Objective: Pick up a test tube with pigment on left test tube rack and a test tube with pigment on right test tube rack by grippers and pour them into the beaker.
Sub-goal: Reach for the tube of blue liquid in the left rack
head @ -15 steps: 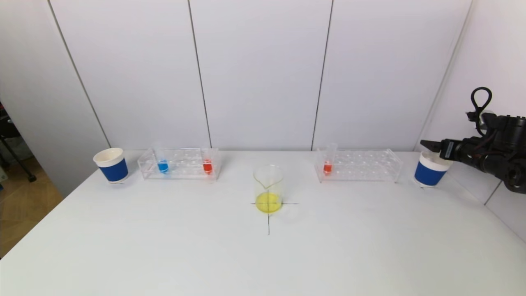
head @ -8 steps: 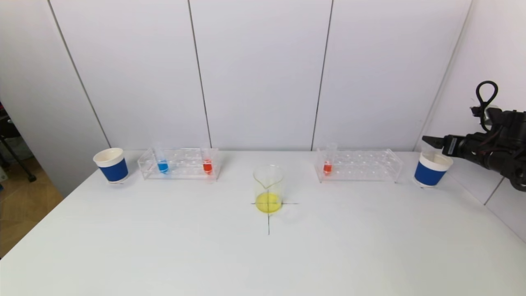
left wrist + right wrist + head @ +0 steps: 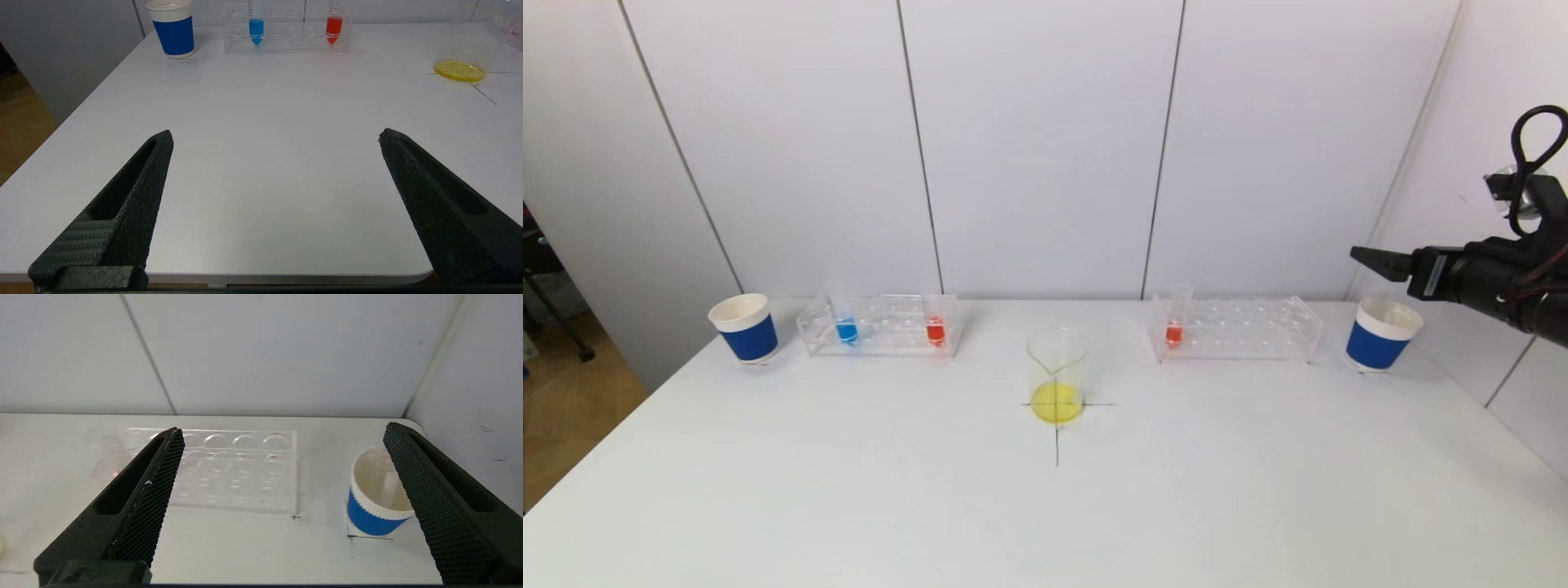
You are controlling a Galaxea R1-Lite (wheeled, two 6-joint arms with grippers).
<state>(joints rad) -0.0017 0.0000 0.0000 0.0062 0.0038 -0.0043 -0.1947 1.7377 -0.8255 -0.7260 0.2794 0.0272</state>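
The left clear rack (image 3: 880,325) holds a tube with blue pigment (image 3: 846,328) and a tube with red pigment (image 3: 935,329); both show in the left wrist view, blue (image 3: 256,30) and red (image 3: 334,28). The right clear rack (image 3: 1241,328) holds one tube with red pigment (image 3: 1174,330). A glass beaker (image 3: 1057,374) with yellow liquid stands on a black cross at the table's middle. My right gripper (image 3: 1372,262) is open and empty, in the air above the right blue cup (image 3: 1382,335). My left gripper (image 3: 276,136) is open and empty, in the air near the table's near left edge, out of the head view.
A blue and white paper cup (image 3: 744,327) stands left of the left rack. The right cup (image 3: 378,496) holds an empty clear tube. White wall panels stand close behind the table and along its right side.
My right gripper has risen and drawn slightly back above the right cup. Nothing else has moved.
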